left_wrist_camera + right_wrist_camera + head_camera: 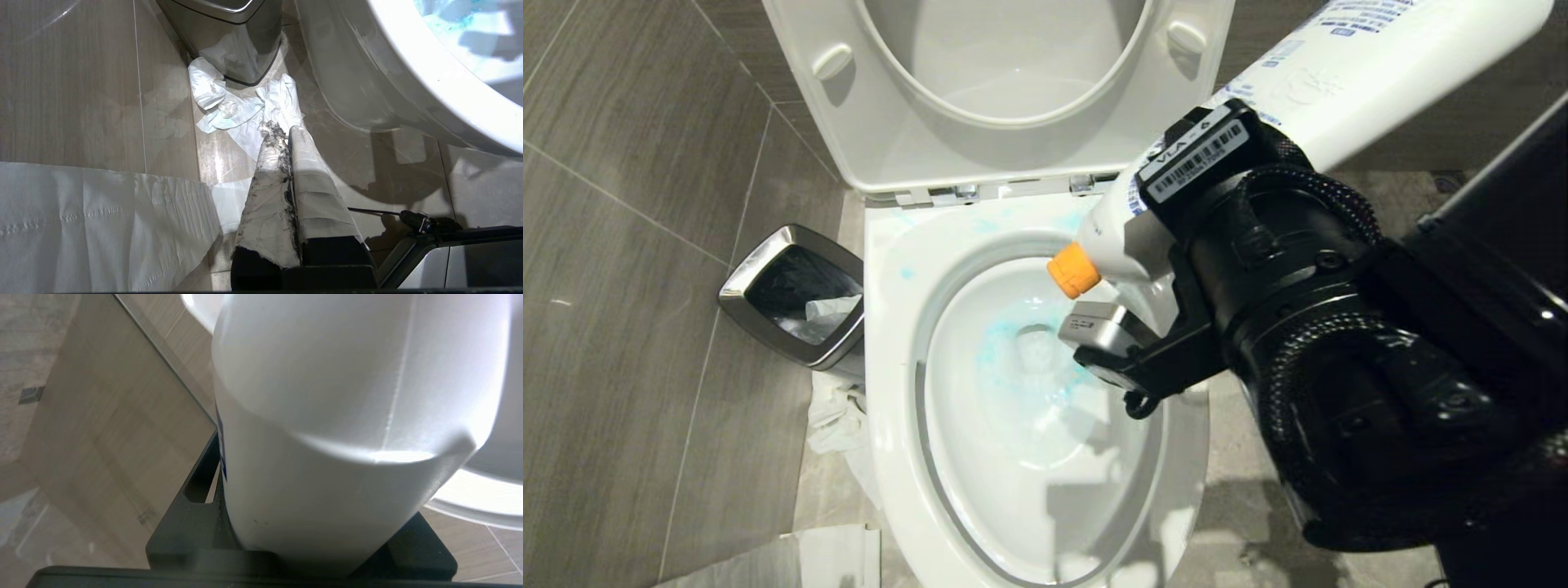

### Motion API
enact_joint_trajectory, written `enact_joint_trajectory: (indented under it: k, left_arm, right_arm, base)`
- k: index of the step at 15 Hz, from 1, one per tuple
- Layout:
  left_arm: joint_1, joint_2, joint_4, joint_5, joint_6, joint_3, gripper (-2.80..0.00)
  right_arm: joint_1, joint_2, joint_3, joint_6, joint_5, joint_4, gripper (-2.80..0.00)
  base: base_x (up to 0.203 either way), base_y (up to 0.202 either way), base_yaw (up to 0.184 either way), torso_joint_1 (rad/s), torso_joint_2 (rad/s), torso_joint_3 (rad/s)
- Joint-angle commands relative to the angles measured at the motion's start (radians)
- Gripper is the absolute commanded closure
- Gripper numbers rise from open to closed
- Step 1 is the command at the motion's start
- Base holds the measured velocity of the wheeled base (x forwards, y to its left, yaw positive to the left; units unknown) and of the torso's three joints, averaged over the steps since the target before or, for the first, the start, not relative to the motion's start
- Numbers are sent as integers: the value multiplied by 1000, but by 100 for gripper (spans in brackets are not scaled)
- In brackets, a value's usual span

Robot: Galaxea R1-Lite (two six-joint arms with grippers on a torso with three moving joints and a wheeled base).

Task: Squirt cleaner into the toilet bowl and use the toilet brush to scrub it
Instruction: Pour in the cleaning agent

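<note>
The toilet bowl stands open, seat and lid raised. Turquoise cleaner is smeared round the drain and on the back rim. My right gripper is shut on a white cleaner bottle, tilted down so that its orange nozzle hangs over the back of the bowl. In the right wrist view the bottle fills the space between the black fingers. My left gripper, its fingers wrapped in white tape, hangs shut and empty over the floor beside the bowl. The toilet brush is out of view.
A chrome-rimmed waste bin stands left of the bowl, with crumpled tissue on the floor in front of it. A sheet of paper lies on the grey tiles at the bowl's near left.
</note>
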Motion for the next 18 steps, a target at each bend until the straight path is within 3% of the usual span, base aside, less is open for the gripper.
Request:
enact_joint_trajectory:
  k: [1, 14, 18]
  left_arm:
    - [0, 2, 0, 0, 0, 0, 0]
    - [0, 2, 0, 0, -3, 0, 0]
    - [0, 2, 0, 1, -9, 0, 0]
  right_arm:
    - [1, 52, -47, -16, -6, -8, 0]
    - [2, 90, -123, -16, -23, -8, 0]
    - [2, 94, -143, 169, -149, -7, 0]
  base:
    - [0, 0, 0, 0, 0, 0]
    - [0, 0, 0, 0, 0, 0]
    - [0, 0, 0, 0, 0, 0]
